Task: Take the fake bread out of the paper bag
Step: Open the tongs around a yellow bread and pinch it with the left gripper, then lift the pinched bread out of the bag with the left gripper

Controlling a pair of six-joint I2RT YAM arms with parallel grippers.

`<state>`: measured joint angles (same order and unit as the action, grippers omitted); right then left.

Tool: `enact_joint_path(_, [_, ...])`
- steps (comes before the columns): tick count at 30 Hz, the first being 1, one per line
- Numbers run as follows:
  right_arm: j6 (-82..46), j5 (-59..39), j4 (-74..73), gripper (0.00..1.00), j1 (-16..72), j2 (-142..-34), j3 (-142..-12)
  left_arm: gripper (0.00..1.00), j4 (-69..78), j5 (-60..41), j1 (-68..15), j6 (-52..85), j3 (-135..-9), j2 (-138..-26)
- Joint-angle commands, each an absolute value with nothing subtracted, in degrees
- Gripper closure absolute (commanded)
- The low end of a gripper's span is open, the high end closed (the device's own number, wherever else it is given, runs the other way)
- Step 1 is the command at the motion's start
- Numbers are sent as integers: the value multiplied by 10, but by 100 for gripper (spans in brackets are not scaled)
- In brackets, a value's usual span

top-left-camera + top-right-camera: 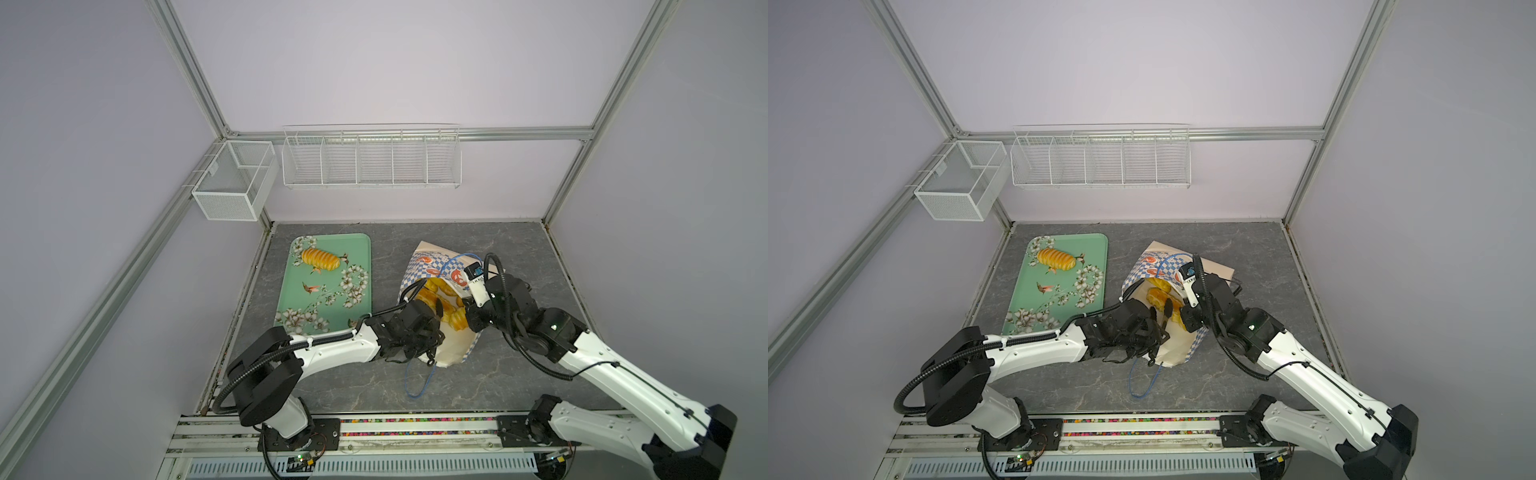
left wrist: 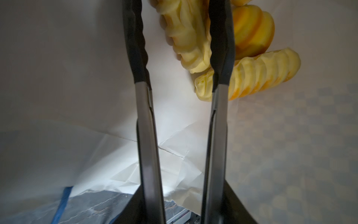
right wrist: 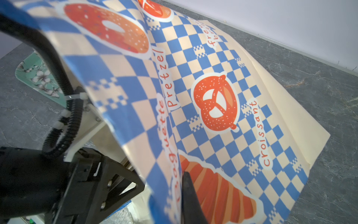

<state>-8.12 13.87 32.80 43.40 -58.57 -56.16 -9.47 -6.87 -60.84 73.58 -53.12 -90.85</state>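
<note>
Tongs [image 2: 147,135] in bag [image 2: 67,77] w/ bread [image 2: 186,35]

Tray [image 1: 353,249] lies left of paper bag [image 1: 428,259] — fake bread [image 1: 453,320] inside.

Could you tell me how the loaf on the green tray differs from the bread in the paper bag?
The loaf lies alone on the green tray; the bagged bread is several pieces piled inside the paper bag. The loaf shows fully; the bagged bread is partly hidden. Both are golden and ribbed.
</note>
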Motion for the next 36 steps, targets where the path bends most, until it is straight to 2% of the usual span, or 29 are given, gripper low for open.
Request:
enact_joint_path(1, [-75,126,322,93,437,-588,-583,55,-58,-92,-600,747,-561,-926])
enact_joint_path(5, [-72,125,322,93,437,-591,-591,64,-49,-103,-592,740,-573,-937])
enact_joint_path(11, [-60,135,335,93,437,-599,-610,89,-110,-83,-591,703,-605,-908])
enact_joint_path(15, [-52,154,347,93,437,-611,-627,96,-157,-65,-591,685,-610,-871])
enact_joint_path(21, [-48,163,350,93,431,-629,-641,100,-230,-40,-591,665,-604,-803])
enact_joint_path(32, [-61,156,376,93,417,-669,-707,100,-387,-46,-591,582,-624,-696])
enact_joint_path(36, [-65,159,396,93,404,-687,-728,100,-402,-55,-591,543,-618,-668])
